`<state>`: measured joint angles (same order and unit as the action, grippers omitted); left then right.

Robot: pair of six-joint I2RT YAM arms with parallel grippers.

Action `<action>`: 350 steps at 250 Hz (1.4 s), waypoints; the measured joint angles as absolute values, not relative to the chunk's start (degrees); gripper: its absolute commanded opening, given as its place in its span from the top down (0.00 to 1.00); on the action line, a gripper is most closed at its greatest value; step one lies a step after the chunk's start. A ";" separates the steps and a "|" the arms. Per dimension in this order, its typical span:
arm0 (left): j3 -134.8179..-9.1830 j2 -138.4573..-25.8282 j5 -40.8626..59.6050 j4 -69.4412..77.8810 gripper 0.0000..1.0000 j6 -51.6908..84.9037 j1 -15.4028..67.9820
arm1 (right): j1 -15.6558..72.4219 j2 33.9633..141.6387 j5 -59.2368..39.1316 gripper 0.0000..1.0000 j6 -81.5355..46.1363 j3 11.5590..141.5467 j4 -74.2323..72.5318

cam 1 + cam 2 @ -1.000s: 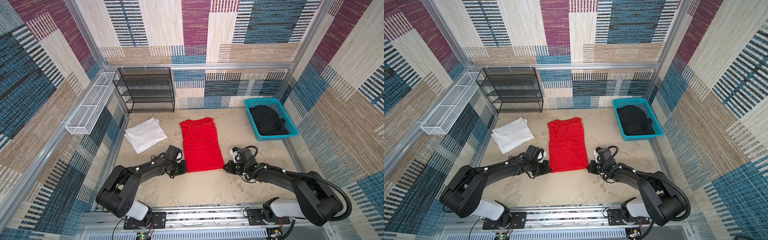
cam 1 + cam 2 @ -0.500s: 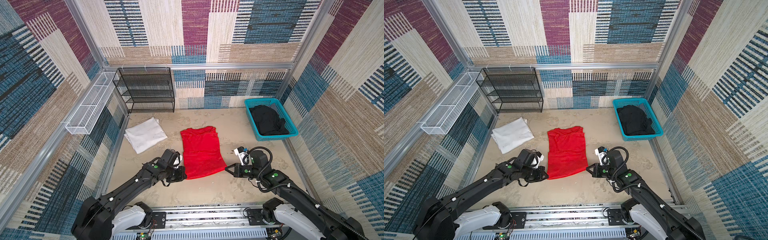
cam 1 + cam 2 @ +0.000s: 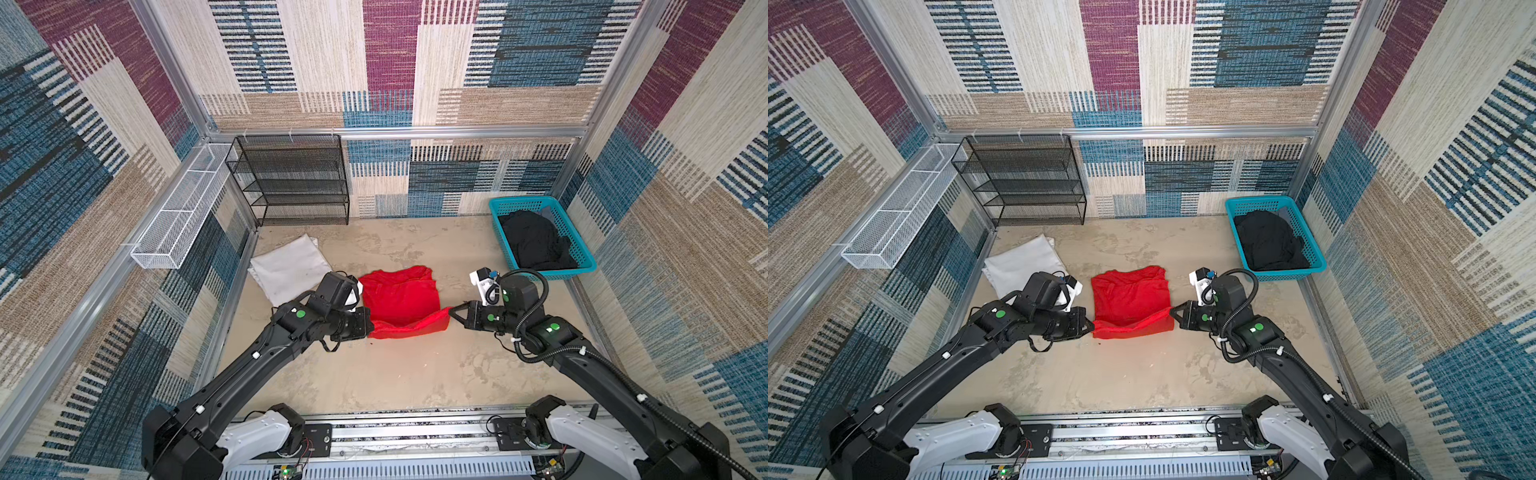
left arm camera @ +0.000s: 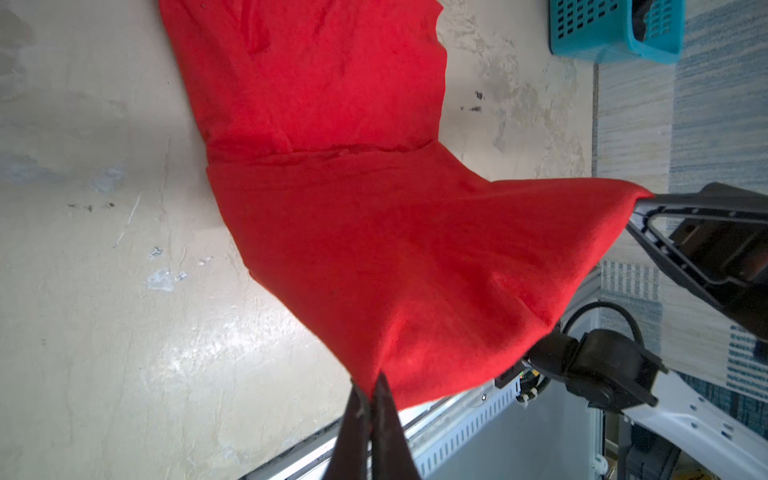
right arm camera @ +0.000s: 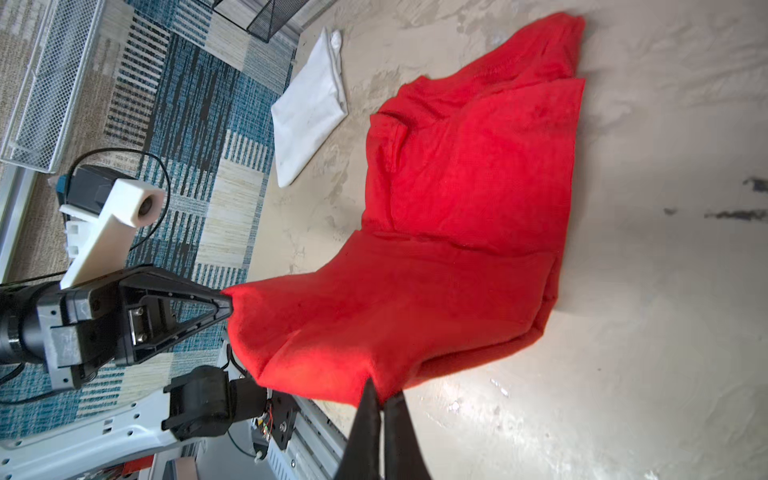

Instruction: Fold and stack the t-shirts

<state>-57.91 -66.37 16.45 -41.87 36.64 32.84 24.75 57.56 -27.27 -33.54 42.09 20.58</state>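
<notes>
The red t-shirt [image 3: 399,293] lies in the middle of the worktop [image 3: 395,374], directly between the two pincers. Its far part, with the collar, rests flat on the surface, while its near edge is lifted and drawn out sideways as a band. The left pincer [image 3: 370,329] is at the left near corner of that edge and the right pincer [image 3: 450,311] at the right near corner. Both point inward toward each other. The left wrist view shows the left pincer squeezed down to a narrow slit, with a pinch of red cloth caught at its tips. The right wrist view shows the right pincer clamped just as narrowly on the other corner. Between the two grips the cloth sags a little, then folds back down onto the worktop. The white t-shirt [image 3: 286,270] lies folded flat at the far left, just beyond the left pincer and apart from the red one. The black t-shirt [image 3: 536,243] is bunched inside the teal basket [image 3: 521,202] at the far right, well apart from both pincers.
</notes>
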 measured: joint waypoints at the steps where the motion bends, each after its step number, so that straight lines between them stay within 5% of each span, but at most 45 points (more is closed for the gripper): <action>1: -57.98 -66.48 16.45 -41.80 1.00 36.64 32.77 | 24.75 57.71 -27.22 0.96 -33.54 42.17 20.47; 350: -82.13 -107.13 25.71 -26.11 0.95 30.04 14.11 | 16.93 107.96 -29.26 0.95 -25.23 71.81 2.26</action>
